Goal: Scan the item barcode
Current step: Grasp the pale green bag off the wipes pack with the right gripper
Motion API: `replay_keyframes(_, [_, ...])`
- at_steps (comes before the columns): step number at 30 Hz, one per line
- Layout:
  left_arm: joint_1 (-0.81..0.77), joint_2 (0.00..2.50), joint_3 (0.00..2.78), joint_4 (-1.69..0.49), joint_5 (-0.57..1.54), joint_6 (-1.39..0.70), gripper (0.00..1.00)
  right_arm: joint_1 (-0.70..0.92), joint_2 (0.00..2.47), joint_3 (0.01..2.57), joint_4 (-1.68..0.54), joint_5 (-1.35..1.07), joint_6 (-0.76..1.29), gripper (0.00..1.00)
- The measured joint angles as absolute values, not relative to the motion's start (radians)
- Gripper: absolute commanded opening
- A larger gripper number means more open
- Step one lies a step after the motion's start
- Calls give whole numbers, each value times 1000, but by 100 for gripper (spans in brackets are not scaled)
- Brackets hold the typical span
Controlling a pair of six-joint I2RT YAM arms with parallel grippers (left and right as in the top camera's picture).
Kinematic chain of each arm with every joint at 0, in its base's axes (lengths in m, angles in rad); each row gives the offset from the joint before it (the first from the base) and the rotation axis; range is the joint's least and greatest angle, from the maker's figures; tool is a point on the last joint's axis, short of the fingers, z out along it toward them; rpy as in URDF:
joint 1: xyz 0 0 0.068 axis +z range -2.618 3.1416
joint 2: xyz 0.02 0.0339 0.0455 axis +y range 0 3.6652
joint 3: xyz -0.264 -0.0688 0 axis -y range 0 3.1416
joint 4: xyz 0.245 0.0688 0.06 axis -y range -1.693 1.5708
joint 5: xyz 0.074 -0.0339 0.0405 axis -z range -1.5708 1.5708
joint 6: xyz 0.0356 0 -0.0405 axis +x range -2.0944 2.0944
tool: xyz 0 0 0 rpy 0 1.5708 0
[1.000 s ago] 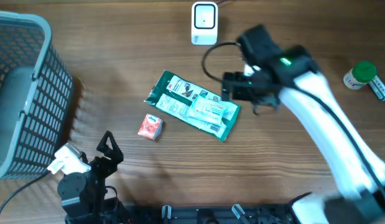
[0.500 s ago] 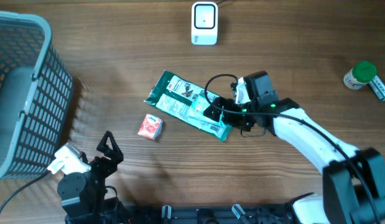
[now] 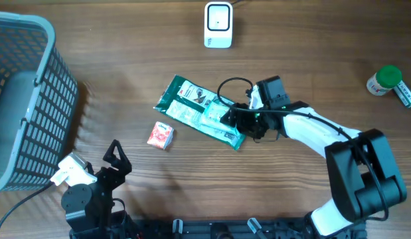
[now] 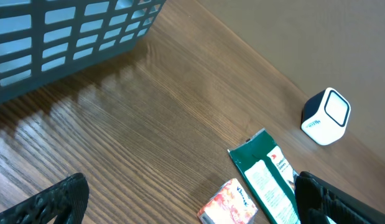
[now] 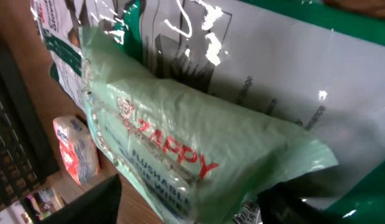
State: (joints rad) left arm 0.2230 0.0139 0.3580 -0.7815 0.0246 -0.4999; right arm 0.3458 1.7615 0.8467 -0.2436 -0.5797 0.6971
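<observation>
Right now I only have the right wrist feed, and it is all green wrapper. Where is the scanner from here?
Observer: The white scanner stands at the far edge of the table, beyond the pale green pack and apart from it.
Operator: Is the left arm in my way?
Observer: No. The left gripper sits at the near edge, open and empty.
Operator: Anything off to the right?
Observer: A green-capped bottle, far off near the right edge.
</observation>
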Motion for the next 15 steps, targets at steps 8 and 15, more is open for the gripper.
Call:
replay_keyframes(8, [223,14,358,-781,25,-500,100,340,1777,856,-228,-604,713,4])
replay_keyframes(15, [223,14,358,-782,25,-500,100,91,1591,883,-690,-734,872,4])
